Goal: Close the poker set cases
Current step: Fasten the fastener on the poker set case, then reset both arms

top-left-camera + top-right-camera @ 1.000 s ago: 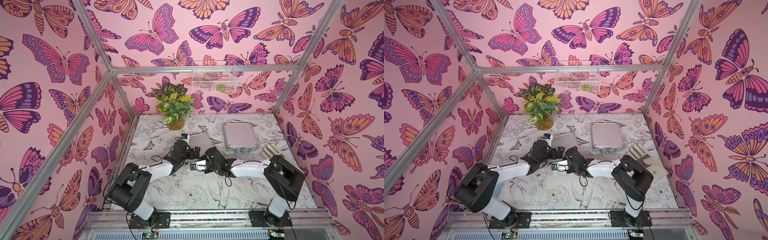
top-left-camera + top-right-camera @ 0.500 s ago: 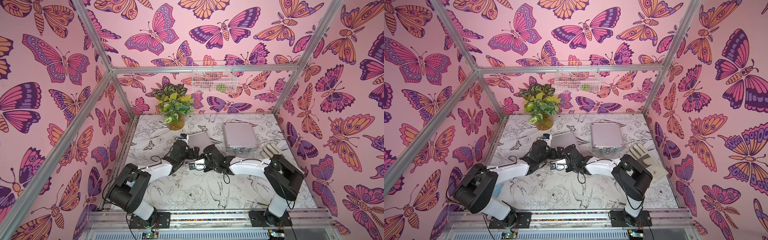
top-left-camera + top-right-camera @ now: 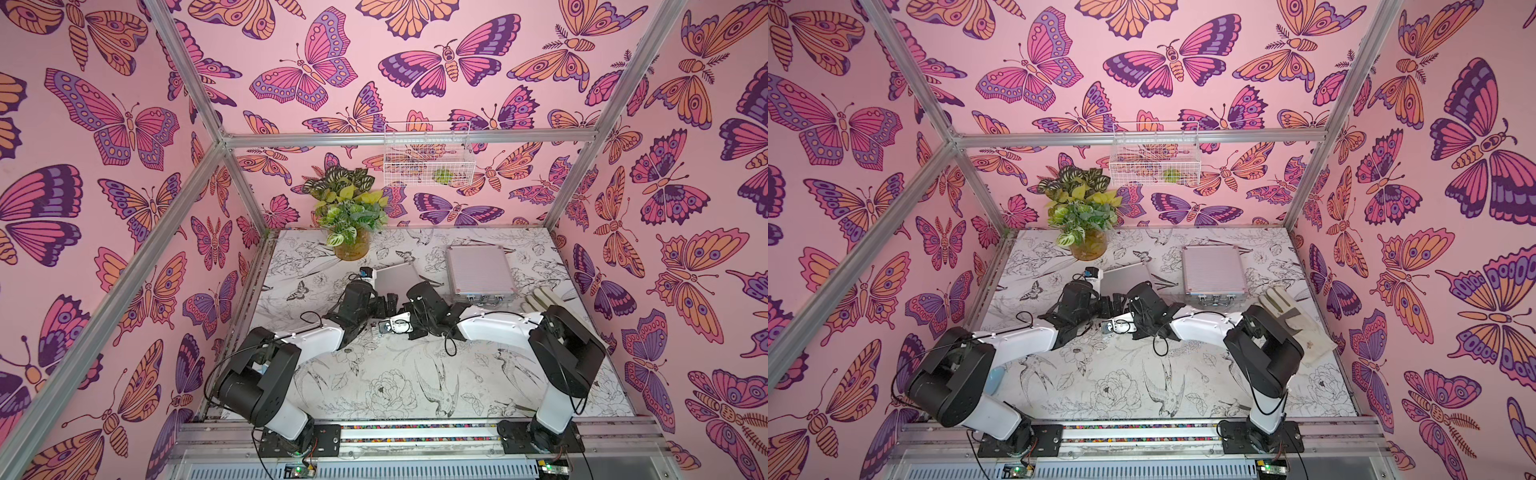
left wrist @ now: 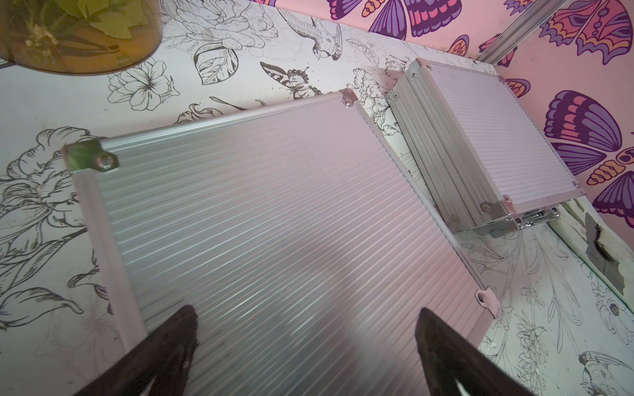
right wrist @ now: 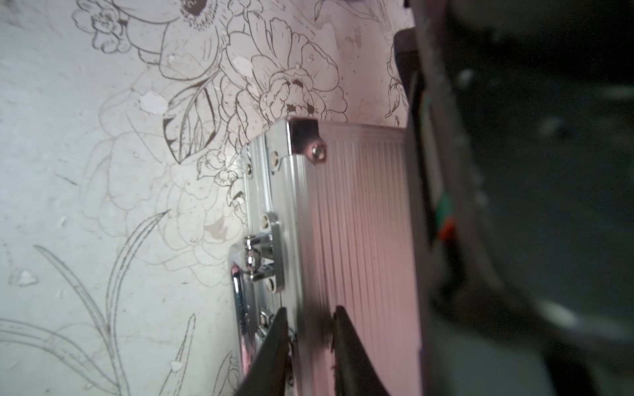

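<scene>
**2 POKER SET CASES ON TABLE, BOTH ARMS AT THE CENTRE ONE**

1. The right-hand case (image 3: 480, 272) lies flat toward the back right of the table (image 3: 374, 386). Its lid is down and its ribbed silver top faces up. The handle and latches face the robot's bases.

2. The centre case (image 3: 395, 276) sits to its left, near but apart, just in front of the potted plant (image 3: 351, 216). In both top views its ribbed lid shows between the 2 wrists. In the right wrist view, lid and base appear to meet along the front edge. Whether they are fully seated I cannot tell.

3. Left gripper (image 4: 305, 319): fingers (image 4: 171, 343) are spread wide over the lid's ribbed face, with nothing between them. Whether the tips touch the lid cannot be determined.

4. Right gripper (image 5: 308, 308): the fingers stand narrowly apart, straddling the front edge of the centre case beside the chrome handle (image 5: 240, 301). Whether they pinch that edge or merely flank it cannot be determined.

5. A pale work glove (image 3: 1287, 316) lies by the right wall, just beside the right-hand case's front corner. A wire basket (image 3: 428, 153) hangs on the back wall.
</scene>
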`<move>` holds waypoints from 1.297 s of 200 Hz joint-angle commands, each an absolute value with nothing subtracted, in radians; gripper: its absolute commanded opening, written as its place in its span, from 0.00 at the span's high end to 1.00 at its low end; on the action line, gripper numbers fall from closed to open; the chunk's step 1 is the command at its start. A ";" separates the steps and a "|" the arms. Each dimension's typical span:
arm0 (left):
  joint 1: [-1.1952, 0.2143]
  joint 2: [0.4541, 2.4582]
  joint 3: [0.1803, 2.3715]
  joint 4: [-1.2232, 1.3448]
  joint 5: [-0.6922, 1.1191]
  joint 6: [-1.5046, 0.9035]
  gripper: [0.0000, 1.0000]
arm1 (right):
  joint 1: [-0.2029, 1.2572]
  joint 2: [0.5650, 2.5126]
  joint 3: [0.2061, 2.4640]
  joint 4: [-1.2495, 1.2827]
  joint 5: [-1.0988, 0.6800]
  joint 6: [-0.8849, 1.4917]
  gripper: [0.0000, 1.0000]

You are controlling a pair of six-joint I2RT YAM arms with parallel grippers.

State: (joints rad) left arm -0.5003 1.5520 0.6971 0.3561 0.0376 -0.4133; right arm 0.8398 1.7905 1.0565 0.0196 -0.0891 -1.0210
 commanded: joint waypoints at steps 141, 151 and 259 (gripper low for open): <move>-0.457 1.377 0.700 0.105 -0.133 -0.284 0.00 | 0.598 1.387 0.706 0.399 0.134 -0.365 0.36; -0.455 1.361 0.700 0.089 -0.171 -0.267 0.00 | 0.562 1.357 0.674 0.382 0.143 -0.317 0.33; -0.295 1.198 0.609 0.052 -0.478 -0.213 0.00 | 0.207 1.279 0.457 0.519 0.217 -0.094 0.01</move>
